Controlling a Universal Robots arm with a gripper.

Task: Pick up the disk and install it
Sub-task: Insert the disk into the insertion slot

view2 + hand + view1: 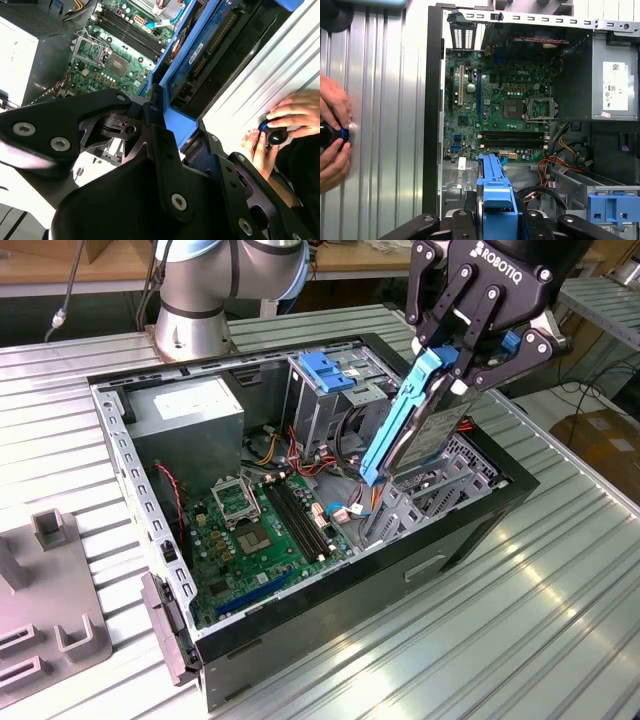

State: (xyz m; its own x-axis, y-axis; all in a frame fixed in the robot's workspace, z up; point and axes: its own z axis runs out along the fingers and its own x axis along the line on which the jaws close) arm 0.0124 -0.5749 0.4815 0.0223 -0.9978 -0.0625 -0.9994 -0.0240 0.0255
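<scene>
The disk [412,428], a grey metal drive in a light-blue carrier rail, hangs steeply tilted over the open computer case [470,540]. My gripper [457,362] is shut on its upper end. The disk's lower end dips toward the metal drive bay [420,502] at the case's corner on the exterior view's right. In the second wrist view the disk [199,47] runs away from the black fingers [160,135] over the case edge. In the first wrist view its blue rail [494,184] stands between the fingers, in front of the motherboard [500,115].
Inside the case are the green motherboard [250,525], a grey power supply [190,408] and a tall metal cage with a blue latch [326,370], amid red and blue cables. The arm's base [195,300] stands behind. A grey fixture [45,605] lies at the left. A person's hands [282,117] hold a knob.
</scene>
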